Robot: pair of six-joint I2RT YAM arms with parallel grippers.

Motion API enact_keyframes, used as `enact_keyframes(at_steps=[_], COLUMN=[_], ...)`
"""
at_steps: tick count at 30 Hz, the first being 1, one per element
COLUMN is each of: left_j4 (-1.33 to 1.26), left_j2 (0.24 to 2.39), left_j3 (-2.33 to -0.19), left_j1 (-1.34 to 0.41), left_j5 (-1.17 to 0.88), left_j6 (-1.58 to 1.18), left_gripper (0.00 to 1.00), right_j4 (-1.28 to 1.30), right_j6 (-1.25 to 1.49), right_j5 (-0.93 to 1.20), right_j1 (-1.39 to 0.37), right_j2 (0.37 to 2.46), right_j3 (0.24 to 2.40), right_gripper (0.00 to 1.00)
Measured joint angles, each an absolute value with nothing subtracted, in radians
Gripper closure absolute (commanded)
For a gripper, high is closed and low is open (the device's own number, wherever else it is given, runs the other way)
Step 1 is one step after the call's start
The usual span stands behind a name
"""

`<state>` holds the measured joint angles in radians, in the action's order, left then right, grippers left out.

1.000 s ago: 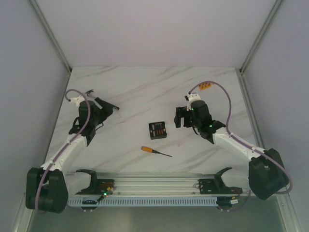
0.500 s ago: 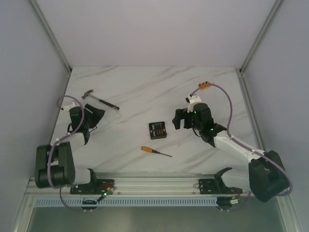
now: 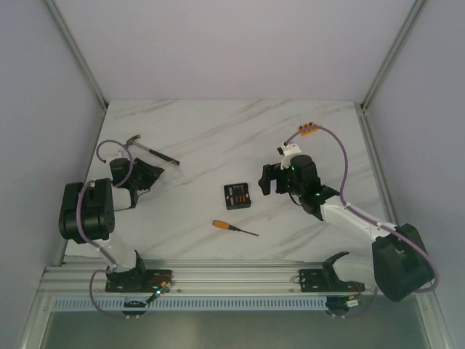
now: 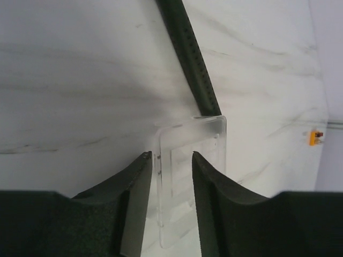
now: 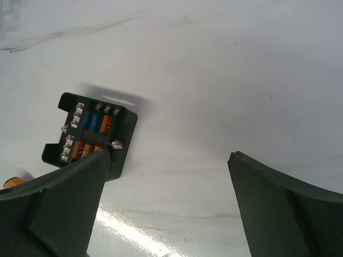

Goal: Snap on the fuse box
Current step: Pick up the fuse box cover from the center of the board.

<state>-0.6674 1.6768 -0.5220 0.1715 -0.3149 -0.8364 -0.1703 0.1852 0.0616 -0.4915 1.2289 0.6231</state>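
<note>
The fuse box is a small black box with orange and blue fuses, lying uncovered at mid-table. In the right wrist view the fuse box sits just beyond my left fingertip. My right gripper is wide open and empty, just right of the box; its wrist view shows bare table between the fingers. My left gripper is far left. In its wrist view the gripper is closed to a narrow gap on a clear plastic cover.
A hammer lies just behind my left gripper; its dark handle runs up to the cover. An orange-handled screwdriver lies in front of the fuse box. A small orange block sits at the back right. A metal rail runs along the near edge.
My left arm has folded back toward the left edge, and its gripper has drawn slightly left and nearer, uncovering the hammer. My right gripper has stayed almost still.
</note>
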Motion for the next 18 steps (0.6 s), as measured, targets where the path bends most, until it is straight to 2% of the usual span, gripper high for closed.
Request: enact_keyframes(at_steps=[6,11,15,18], left_j4=[-0.753,-0.783,-0.763,-0.738], left_j2=[1.713,1.678,1.598,1.512], left_j3=[-0.516,-0.484,-0.469,-0.469], left_j1=[0.172,0.173,0.171,0.160], left_j5=[-0.393,-0.436,-0.471,-0.501], left_j6=[-0.875,-0.886,-0.876,-0.853], left_gripper=[0.81,0.94,1.00,1.00], right_j4=[-0.171,-0.171,-0.163,-0.153], right_j6=[0.181,0.181,0.182,0.182], right_j5=[0.079,0.105,0.146,0.191], right_j1=[-0.492,-0.492,-0.492,-0.492], right_j2=[1.246,1.246,1.246,1.246], right_j3=[0.623,0.624,0.630,0.649], right_gripper=[0.00,0.00,0.01,0.04])
